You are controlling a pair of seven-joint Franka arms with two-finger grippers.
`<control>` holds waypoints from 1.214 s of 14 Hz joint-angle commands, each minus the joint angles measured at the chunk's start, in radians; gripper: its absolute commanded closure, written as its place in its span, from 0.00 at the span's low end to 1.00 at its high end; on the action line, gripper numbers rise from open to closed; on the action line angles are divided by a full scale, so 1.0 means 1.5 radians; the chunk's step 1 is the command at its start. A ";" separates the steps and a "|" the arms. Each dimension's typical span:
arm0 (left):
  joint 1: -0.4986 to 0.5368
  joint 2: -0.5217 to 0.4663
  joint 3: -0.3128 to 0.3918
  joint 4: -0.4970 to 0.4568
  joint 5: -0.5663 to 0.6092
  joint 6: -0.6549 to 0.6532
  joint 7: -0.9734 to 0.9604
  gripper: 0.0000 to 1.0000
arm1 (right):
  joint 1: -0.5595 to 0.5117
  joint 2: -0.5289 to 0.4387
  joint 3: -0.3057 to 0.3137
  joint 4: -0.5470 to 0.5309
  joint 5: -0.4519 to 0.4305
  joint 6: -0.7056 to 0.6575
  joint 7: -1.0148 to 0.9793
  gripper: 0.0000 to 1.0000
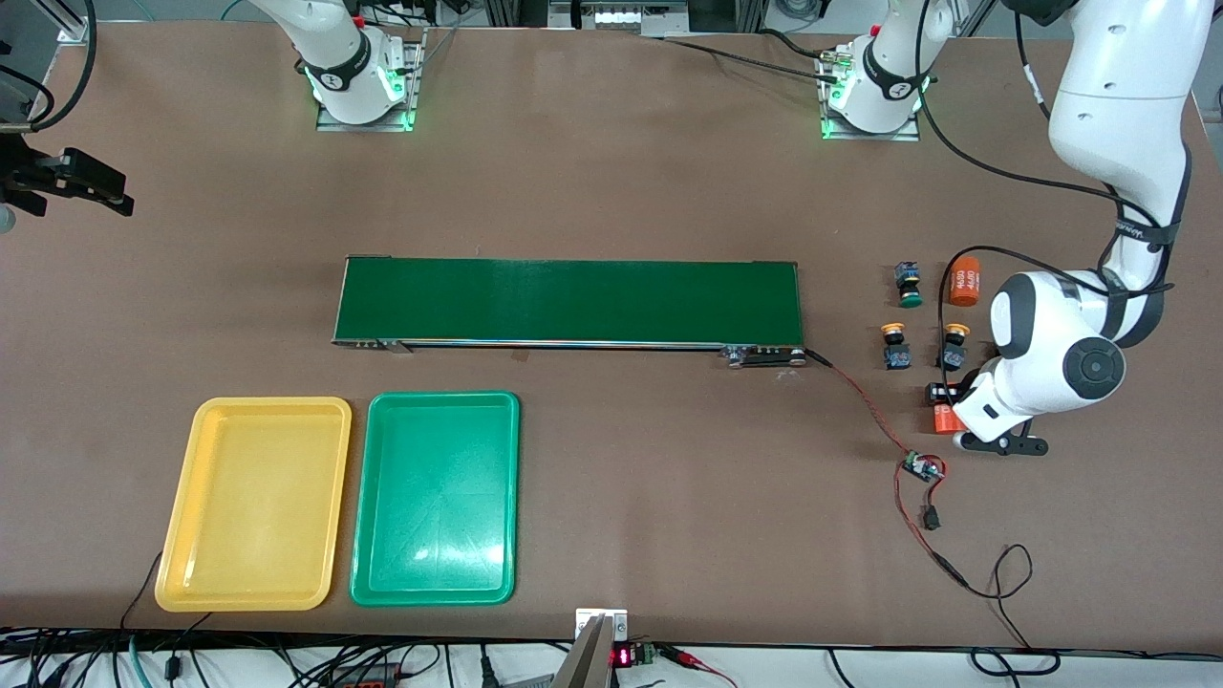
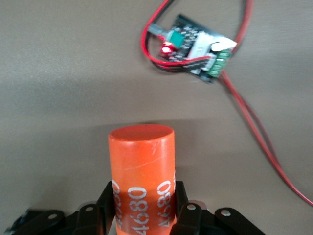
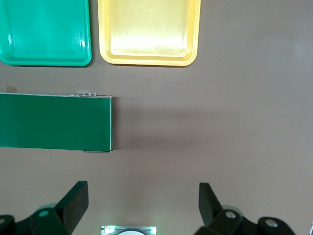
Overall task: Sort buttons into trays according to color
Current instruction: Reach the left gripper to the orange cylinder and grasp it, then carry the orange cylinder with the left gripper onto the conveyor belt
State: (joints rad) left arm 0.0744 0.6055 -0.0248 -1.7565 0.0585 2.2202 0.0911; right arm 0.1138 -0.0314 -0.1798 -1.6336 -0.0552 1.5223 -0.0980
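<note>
two trays lay nearest the front camera, toward the right arm's end of the table: yellow tray (image 1: 253, 504) at the outer end, green tray (image 1: 436, 498) just beside it, both without buttons. controller board (image 1: 923, 468) with red wires sat toward the left arm's end. left gripper (image 2: 145, 208) was down at the table near the board, fingers (image 2: 108, 203) pinching an orange cylinder (image 2: 142, 171) printed 4680, cylinder on its side. farther from the camera, two yellow buttons (image 1: 894, 346) (image 1: 954, 344) side by side, apart. long green belt (image 1: 569, 301) lay across the middle of the table, farther than the trays. farther than the yellow buttons, one green button (image 1: 906, 284), with a second orange cylinder (image 1: 966, 280) beside it on its side. only three buttons were visible. right gripper (image 3: 143, 203) waited high over the bare table past the belt's end, fingers spread, holding nothing.
</note>
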 commanded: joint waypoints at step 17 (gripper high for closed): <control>-0.114 -0.108 -0.207 -0.056 0.005 -0.201 0.595 0.86 | -0.002 -0.004 -0.001 0.003 0.008 0.009 0.007 0.00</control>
State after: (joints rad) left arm -0.1221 0.4591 -0.3186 -1.7749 0.0586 1.8441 0.8838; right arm 0.1132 -0.0313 -0.1809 -1.6335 -0.0552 1.5330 -0.0977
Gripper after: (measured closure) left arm 0.493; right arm 0.000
